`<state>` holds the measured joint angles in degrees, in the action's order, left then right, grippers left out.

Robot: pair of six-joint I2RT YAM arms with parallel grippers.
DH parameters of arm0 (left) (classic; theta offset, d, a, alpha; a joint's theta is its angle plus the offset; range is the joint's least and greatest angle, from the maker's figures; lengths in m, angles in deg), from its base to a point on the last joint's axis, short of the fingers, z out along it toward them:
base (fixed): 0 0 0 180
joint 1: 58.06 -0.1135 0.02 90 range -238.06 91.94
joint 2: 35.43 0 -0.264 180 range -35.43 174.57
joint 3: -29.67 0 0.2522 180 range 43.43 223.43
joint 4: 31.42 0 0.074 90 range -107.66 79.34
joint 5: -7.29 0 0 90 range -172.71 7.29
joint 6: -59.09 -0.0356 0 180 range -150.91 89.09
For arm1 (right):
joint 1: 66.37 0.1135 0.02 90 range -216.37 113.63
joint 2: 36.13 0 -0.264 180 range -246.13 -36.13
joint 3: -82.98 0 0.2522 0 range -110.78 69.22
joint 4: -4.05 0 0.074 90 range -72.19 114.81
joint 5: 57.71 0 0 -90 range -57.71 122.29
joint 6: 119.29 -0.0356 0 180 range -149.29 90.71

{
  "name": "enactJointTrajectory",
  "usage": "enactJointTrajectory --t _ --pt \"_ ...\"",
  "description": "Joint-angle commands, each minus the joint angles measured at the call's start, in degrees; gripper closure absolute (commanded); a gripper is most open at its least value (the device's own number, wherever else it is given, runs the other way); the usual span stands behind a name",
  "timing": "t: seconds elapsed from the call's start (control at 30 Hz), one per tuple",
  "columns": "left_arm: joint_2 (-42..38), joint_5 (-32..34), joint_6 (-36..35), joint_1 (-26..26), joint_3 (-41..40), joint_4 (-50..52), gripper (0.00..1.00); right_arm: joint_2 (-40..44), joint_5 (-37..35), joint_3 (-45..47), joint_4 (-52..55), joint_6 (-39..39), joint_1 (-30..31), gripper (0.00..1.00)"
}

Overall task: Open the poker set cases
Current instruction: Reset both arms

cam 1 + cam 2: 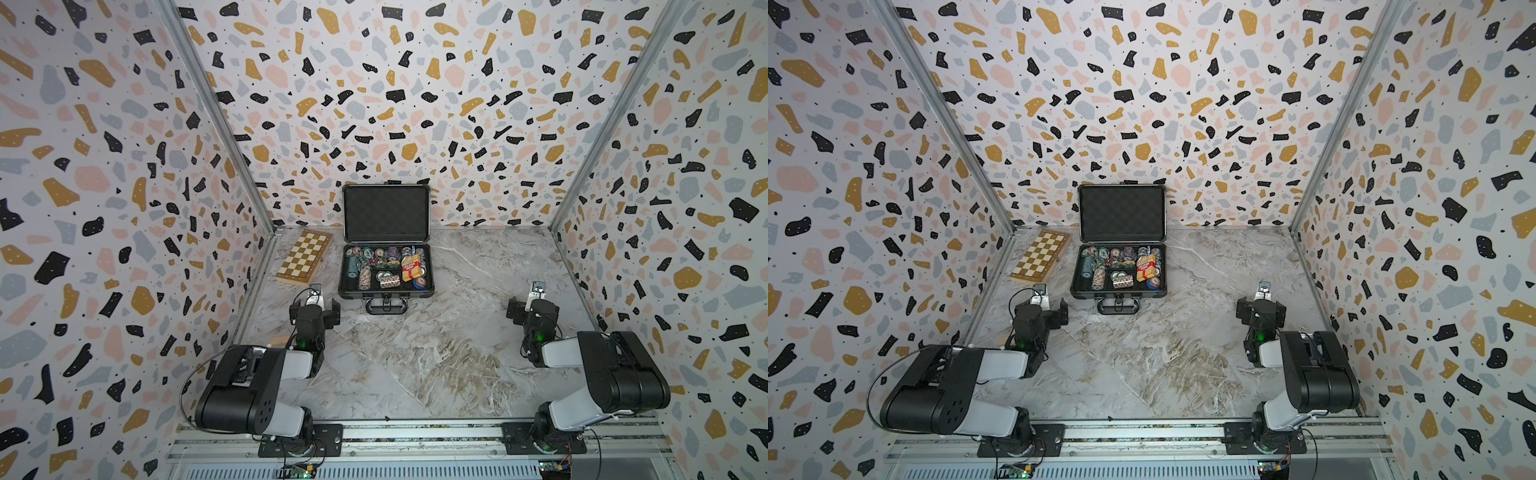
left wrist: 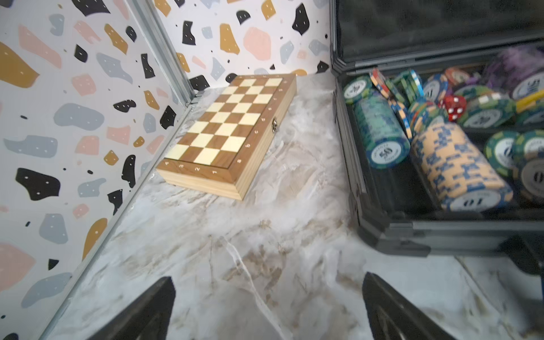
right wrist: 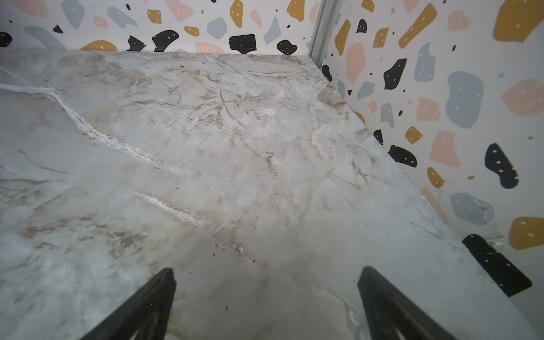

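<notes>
The dark grey poker set case (image 1: 386,214) (image 1: 1121,214) stands open at the back middle of the marble table. Its foam-lined lid is upright near the back wall, and its base holds colourful poker chips (image 1: 384,266) and a card box. Its black handle (image 1: 385,306) points to the front. My left gripper (image 1: 314,308) (image 1: 1042,311) hovers open just left of the case's front left corner, holding nothing. In the left wrist view the left gripper (image 2: 266,279) is over bare marble, with the case wall (image 2: 441,232) beside it. My right gripper (image 1: 534,309) (image 3: 266,273) is open and empty, well right of the case.
A shut tan wooden chessboard box (image 1: 304,257) (image 2: 232,129) lies at the back left against the side wall. Patterned walls close in the table on three sides. Bare marble (image 3: 235,147) stretches between the case and the right wall.
</notes>
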<state>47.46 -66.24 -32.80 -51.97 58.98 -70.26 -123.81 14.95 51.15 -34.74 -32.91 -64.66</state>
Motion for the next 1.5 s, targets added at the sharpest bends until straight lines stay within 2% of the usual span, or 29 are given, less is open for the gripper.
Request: enactJointTrajectory --t 0.0,1.47 --pt "0.15 0.72 2.02 -0.46 1.31 -1.05 0.01 0.67 0.05 -1.05 -0.48 0.02 0.11 0.0" --pt "0.12 0.59 1.9 -0.46 0.94 -1.68 0.01 0.67 0.04 -1.0 -0.53 0.07 0.1 0.0"
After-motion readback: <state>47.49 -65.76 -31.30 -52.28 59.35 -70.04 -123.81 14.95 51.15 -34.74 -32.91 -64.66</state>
